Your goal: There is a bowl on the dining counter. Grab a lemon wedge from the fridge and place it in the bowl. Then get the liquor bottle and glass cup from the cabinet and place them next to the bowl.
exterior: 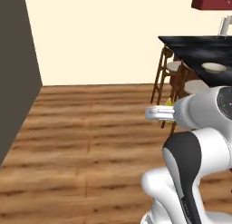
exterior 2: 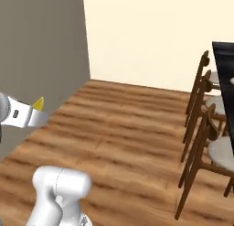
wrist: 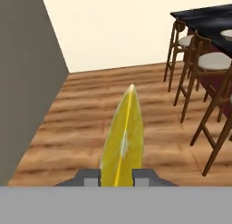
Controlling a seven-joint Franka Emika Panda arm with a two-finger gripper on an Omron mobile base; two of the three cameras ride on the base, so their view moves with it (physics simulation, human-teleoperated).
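Pincer (wrist: 116, 177) closed on the lemon wedge (wrist: 122, 137), which stands upright between the fingertips (wrist: 90, 177), pointed end away from the hand, above bare wood floor (wrist: 90, 119). Ahead and to the right of the pincer: the black dining table (exterior: 195, 48), the bowl (exterior: 213, 67) resting on it, wooden stools (wrist: 204, 78) lined along its edge.

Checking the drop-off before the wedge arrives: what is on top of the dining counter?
On the dining counter sits the bowl, near the edge with the stools. A pale thing stands further back, too cropped to name. The arm covers the counter's nearer end.
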